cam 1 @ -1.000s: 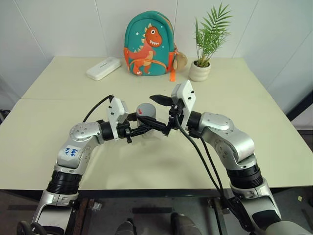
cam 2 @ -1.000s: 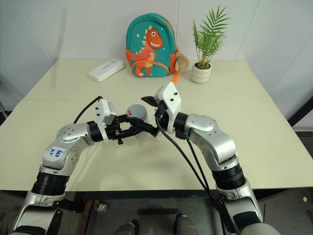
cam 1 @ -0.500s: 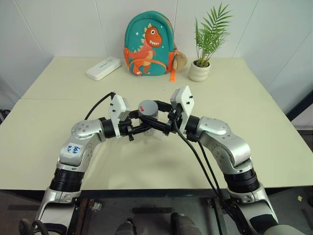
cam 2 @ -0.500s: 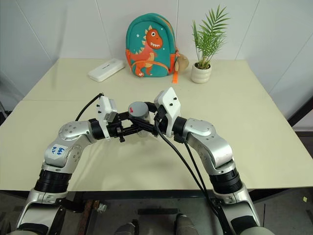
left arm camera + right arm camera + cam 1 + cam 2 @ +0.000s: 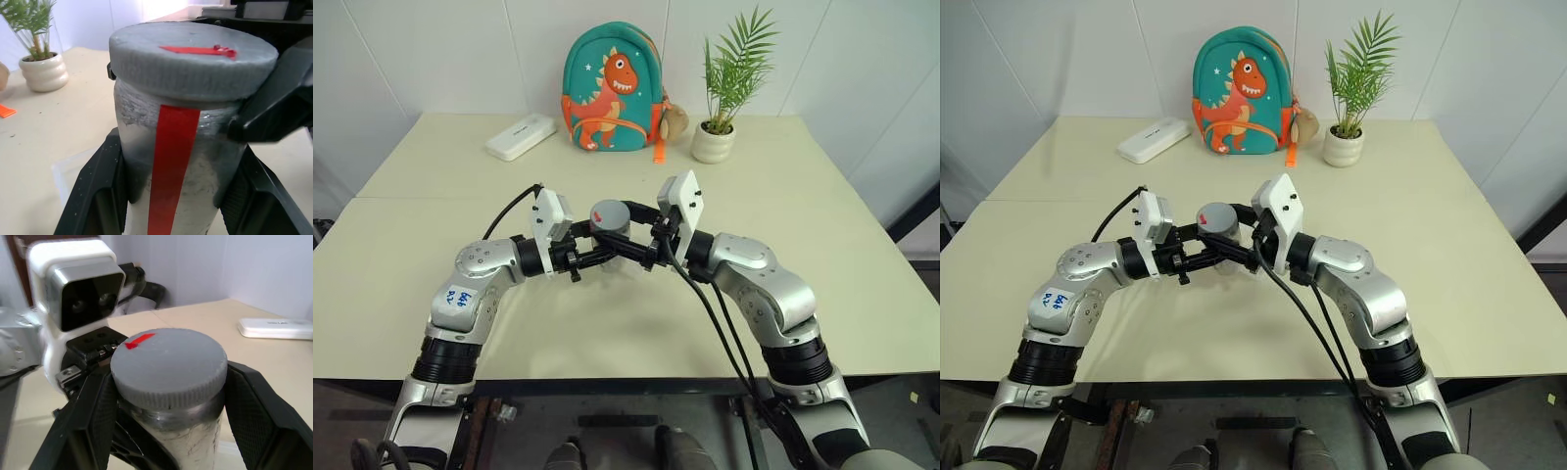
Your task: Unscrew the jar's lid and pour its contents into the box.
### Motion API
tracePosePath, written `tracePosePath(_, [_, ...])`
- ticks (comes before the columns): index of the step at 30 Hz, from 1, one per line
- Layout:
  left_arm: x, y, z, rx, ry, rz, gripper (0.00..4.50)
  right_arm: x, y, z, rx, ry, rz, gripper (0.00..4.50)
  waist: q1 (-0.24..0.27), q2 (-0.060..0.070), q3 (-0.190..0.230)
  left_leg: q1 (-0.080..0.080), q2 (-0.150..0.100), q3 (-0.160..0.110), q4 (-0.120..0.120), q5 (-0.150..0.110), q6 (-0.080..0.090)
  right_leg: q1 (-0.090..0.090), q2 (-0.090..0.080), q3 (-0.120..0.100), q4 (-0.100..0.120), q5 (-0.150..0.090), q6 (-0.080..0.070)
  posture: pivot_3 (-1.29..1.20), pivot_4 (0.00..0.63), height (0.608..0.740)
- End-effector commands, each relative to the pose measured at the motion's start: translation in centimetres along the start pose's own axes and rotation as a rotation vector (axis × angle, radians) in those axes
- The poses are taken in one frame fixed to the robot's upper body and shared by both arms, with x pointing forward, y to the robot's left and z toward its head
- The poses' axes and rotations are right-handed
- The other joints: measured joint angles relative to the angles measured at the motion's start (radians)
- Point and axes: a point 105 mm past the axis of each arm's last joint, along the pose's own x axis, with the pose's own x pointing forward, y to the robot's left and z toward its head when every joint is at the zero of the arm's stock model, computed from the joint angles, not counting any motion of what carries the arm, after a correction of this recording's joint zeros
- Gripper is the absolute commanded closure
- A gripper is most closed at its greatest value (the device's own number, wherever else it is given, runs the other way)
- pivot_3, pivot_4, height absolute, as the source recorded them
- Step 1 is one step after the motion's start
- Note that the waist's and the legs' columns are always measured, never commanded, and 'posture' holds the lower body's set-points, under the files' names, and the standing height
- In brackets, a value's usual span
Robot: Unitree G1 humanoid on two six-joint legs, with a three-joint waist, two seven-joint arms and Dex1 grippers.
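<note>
While the small silver-grey metal jar [image 5: 171, 161] with the red strip down its side is held up above the cream tabletop [image 5: 431, 264], its flat round grey lid [image 5: 168, 363] sits fully on the mouth, so by the look of it the unscrewing has barely begun, if at all. The left gripper [image 5: 597, 257] has its two black fingers [image 5: 93, 191] pressed against the jar's body, one on each side, holding it upright between the two arms. The right gripper [image 5: 631, 233] comes in from the other side with its fingers [image 5: 261, 411] closed around the rim of the lid — a pinch that looks ready for a twist. What is left, as I judge it: turn the lid off, take it away, then tip the jar over the shallow clear plastic box [image 5: 71, 171], which lies on the table directly under the jar. The box is hard to make out; only a pale edge of it shows beneath the jar in the left wrist view, and the grippers mask it from the head camera. The contents are hidden inside the closed jar, and whether the thread has loosened at all cannot be told.
</note>
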Motion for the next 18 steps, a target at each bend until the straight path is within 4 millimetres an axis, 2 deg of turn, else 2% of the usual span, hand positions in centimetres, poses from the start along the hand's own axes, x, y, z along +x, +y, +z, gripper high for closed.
tracePosePath(1, [-0.5,0.0,0.5,-0.041,-0.026,-0.064,2.56,-0.3,3.3,3.2,-0.053,-0.105,0.332,1.77,-0.001,0.0,0.0,0.0,0.0,0.0,0.0,0.0,0.0,0.0,0.0,0.0,0.0,0.0,0.0,0.0,0.15,0.74])
tracePosePath(5, [-0.6,-1.2,0.4,-0.072,-0.001,-0.2,2.56,-0.6,3.8,3.3,-0.061,-0.064,0.464,1.77,-0.005,0.0,0.0,0.001,0.001,0.0,0.0,0.0,0.0,0.0,0.001,0.0,0.0,0.0,0.0,0.0,0.15,0.74])
tracePosePath(10, [-0.5,-2.6,0.5,-0.067,0.026,-0.336,2.56,-0.9,3.7,3.5,-0.067,-0.034,0.542,1.77,-0.005,0.001,0.0,0.001,0.001,0.0,0.001,0.0,0.0,0.0,0.001,0.0,0.0,-0.001,-0.001,0.0,0.15,0.74])
tracePosePath(16, [-0.3,-2.2,0.9,-0.049,0.011,-0.317,2.56,-0.5,3.3,3.8,-0.035,-0.056,0.519,1.77,-0.002,0.001,0.0,0.001,0.001,0.0,0.001,0.0,0.0,0.0,0.001,0.0,0.0,0.0,0.0,0.0,0.15,0.74])
tracePosePath(18, [-0.4,-2.1,0.9,-0.05,0.008,-0.308,2.56,-0.4,3.1,3.8,-0.003,-0.058,0.489,1.22,-0.002,0.001,0.0,0.001,0.001,0.0,0.001,0.0,0.0,0.0,0.001,0.0,0.001,0.0,0.0,0.0,0.15,0.74])
